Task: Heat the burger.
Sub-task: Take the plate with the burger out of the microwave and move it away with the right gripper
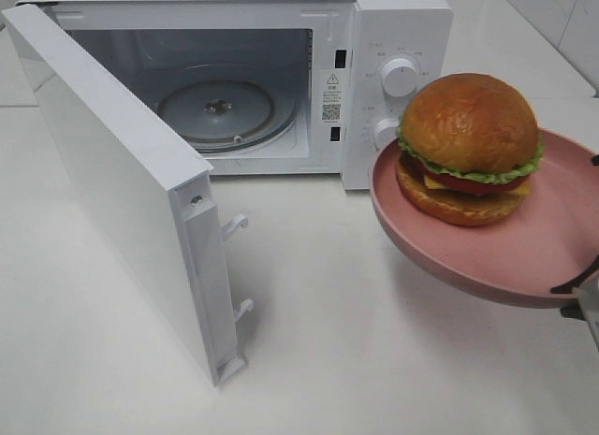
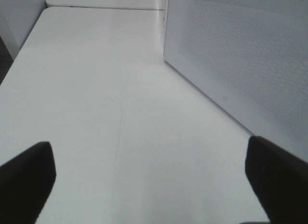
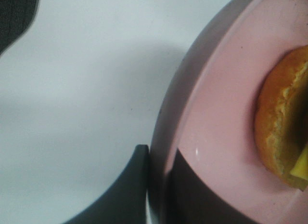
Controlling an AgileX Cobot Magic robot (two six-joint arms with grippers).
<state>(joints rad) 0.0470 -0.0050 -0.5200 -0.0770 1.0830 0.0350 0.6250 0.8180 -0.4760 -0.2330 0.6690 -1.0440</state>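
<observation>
Left hand [image 2: 149, 185]: fingers spread wide, nothing between them, low over the bare white worktop [image 1: 356, 360] beside the outer face of the white microwave door [image 1: 131, 201].

The door stands swung fully open towards the viewer. Behind it, the white countertop microwave oven [image 1: 393, 42] shows its cavity and clear round glass turntable [image 1: 220, 112], with nothing on it.

To the right, the round pink plate [image 1: 440, 257] hangs in the air in front of the control panel, above the worktop. Right hand [image 3: 159, 185]: fingers pressed together, pinching the plate's rim at its near right edge.

The tall burger with glossy golden-brown bun, green lettuce, red tomato and yellow cheese [image 1: 468, 150] sits on the plate, towards its far side. Long axis near vertical, dome up, the stack leaning slightly; the plate itself tilts.

Step in hand, as judged: carry the plate to the cavity. Level the plate first, since the tall stack could slide or tip. Move left past the panel, then enter low and straight, rim clear of the door frame, and set it centred on the turntable before releasing.
</observation>
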